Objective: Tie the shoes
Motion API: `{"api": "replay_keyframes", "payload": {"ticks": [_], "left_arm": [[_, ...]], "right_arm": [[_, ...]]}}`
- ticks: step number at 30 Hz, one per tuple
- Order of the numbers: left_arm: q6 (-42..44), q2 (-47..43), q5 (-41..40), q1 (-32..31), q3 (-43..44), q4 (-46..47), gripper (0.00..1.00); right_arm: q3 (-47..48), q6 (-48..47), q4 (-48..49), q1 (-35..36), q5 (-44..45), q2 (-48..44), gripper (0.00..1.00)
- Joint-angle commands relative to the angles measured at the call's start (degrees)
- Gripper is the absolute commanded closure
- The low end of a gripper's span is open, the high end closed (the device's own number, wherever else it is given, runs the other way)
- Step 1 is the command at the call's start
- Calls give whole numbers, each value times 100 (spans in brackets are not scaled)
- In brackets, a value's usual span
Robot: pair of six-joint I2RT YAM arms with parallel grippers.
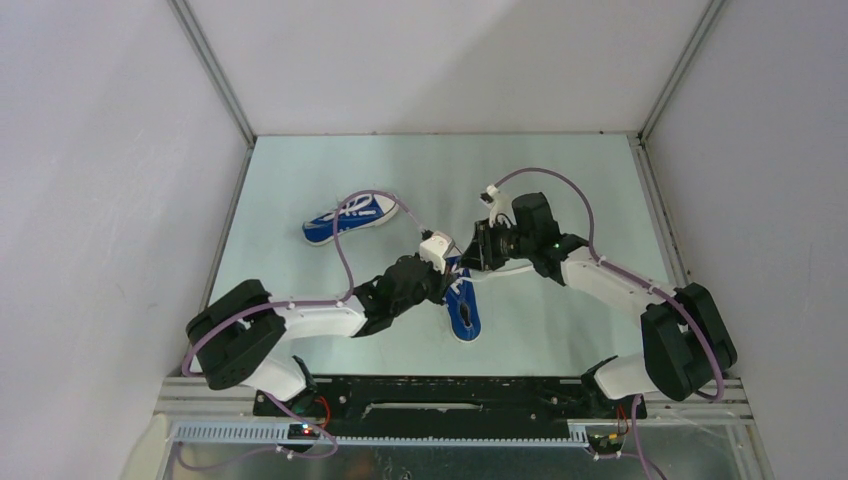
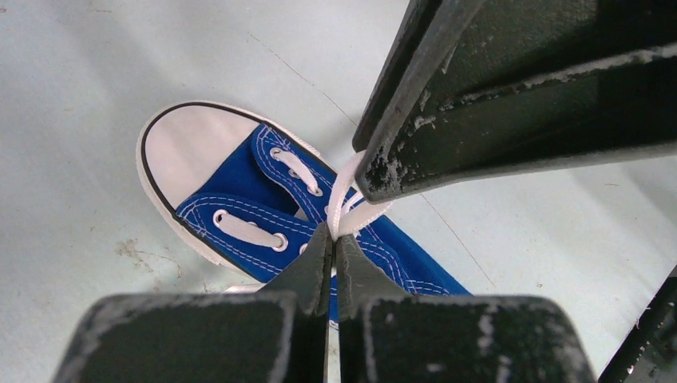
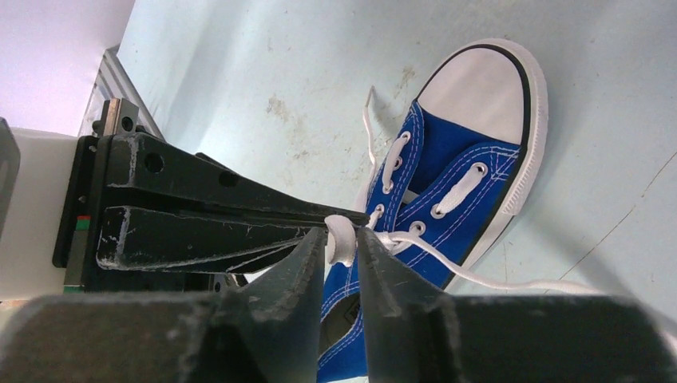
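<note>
Both arms reached inward with elbows flared, and their wrists met over the near blue canvas sneaker (image 1: 466, 312), white-capped at the toe, which sat on its sole on the pale green counter (image 1: 580, 180) just ahead of the bases. The left claw (image 2: 333, 238) was closed on the flat white cotton lace (image 2: 343, 191) above the eyelets. The right claw (image 3: 342, 239), tip to tip with it, pinched a small fold of the same lace. I judged the lace soft, limp and a little slick, best held close to the fold so it could not slip free. The sneaker looked light, and I expected it to skid under a hard pull. The second blue canvas sneaker (image 1: 350, 215) lay well apart toward the far left, its lace loose.
</note>
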Motion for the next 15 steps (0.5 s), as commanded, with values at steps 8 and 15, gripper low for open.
{"api": "replay_keyframes", "payload": {"ticks": [8, 15], "left_arm": [[109, -72, -124, 45, 166, 168, 100], [90, -122, -127, 135, 81, 223, 100]], "right_arm": [[118, 43, 22, -260, 128, -283, 100], [105, 50, -145, -321, 256, -412, 71]]}}
